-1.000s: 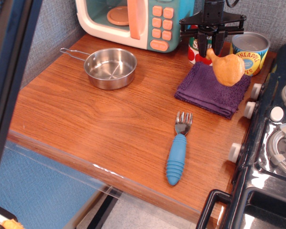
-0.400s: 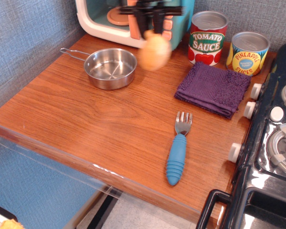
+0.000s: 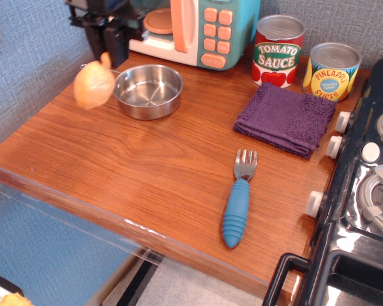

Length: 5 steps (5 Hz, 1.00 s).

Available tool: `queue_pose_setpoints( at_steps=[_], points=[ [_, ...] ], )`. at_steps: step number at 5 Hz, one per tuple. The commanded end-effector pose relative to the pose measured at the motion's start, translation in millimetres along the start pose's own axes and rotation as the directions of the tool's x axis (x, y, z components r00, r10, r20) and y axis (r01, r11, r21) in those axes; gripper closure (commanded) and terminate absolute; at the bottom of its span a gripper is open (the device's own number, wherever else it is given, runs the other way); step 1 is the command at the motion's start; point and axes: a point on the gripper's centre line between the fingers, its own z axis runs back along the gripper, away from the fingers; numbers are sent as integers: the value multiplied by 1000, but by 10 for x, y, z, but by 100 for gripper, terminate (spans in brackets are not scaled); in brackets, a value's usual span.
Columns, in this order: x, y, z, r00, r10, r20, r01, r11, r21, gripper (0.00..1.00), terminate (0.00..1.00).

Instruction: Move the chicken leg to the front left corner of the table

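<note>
The chicken leg point(image 3: 93, 85) is a golden-orange toy drumstick. It hangs in the air by its narrow bone end, above the left side of the table point(image 3: 147, 172), just left of the steel pan. My gripper point(image 3: 106, 52) is at the top left, black, and shut on the bone end of the chicken leg. The bulbous body points down and to the left. The leg is slightly blurred.
A steel pan point(image 3: 148, 90) sits at the back left. A toy microwave point(image 3: 191, 29) stands behind it. Two cans point(image 3: 279, 50) stand at the back right by a purple cloth point(image 3: 286, 118). A blue-handled fork point(image 3: 237, 203) lies front centre. A black toy stove point(image 3: 364, 191) borders the right.
My gripper has carried the chicken leg leftward, from above the purple cloth, past the microwave front, to the left side beside the pan.
</note>
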Motion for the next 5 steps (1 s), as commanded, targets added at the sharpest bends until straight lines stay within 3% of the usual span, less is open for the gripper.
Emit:
queue_pose_setpoints(
  at_steps=[1,3,5],
  points=[
    [-55,463,-73,1000,1,9,-1,998,71,100,0],
    [-183,690,-298,985,-173,-24,174,976,130,100,0],
    [-292,896,-470,986,-152,-61,158,981,111,100,0]
  ],
)
